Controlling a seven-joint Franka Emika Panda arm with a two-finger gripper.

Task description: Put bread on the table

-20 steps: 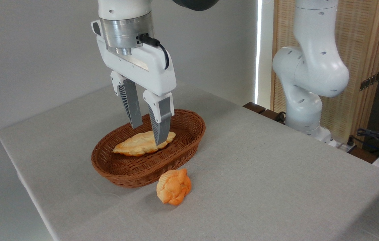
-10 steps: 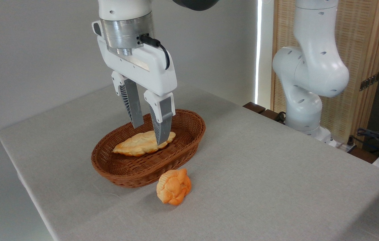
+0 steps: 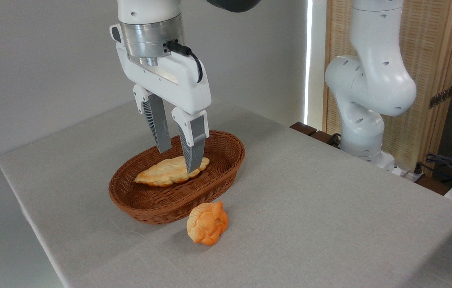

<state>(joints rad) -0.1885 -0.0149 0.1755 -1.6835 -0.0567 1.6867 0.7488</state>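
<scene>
Single fixed camera view, front-left of the surface.

Bread [image 3: 168, 172]: long flat leaf-shaped pastry, pale golden, bumpy braided top. Lies flat in the basket [image 3: 158, 204], on the floor of it, roughly centred. Long axis runs left-near to right-far, about parallel to the basket's own long axis. One pointed end aims at the left rim, the other at the right-far wall; right end sits slightly higher in the picture. Length takes up most of the basket interior.

Basket: brown oval wicker, sits on the surface [image 3: 309, 208], which is covered in plain light grey fabric. Only the bread is inside it.

Small round orange knotted bun [image 3: 207, 223]: out of the basket, on the surface just beside its near wall, right of the basket's middle. Can't tell whether it touches the wicker.

Gripper [image 3: 178, 160]: pointing down over the right half of the basket, fingers spread with a clear gap between them, nothing held. Near finger [image 3: 192, 148] overlaps the bread's right end in the picture, can't tell how high its tip is over the bread's top surface or if it touches. Far finger tip is above the far rim area, behind the bread. Black cable runs from the wrist flange down the gripper body.

Arm base and lower links [image 3: 369, 92]: right-far, off the surface edge, in front of a wooden slatted screen [image 3: 433, 60]. Cables [image 3: 449, 164] at far right.
</scene>
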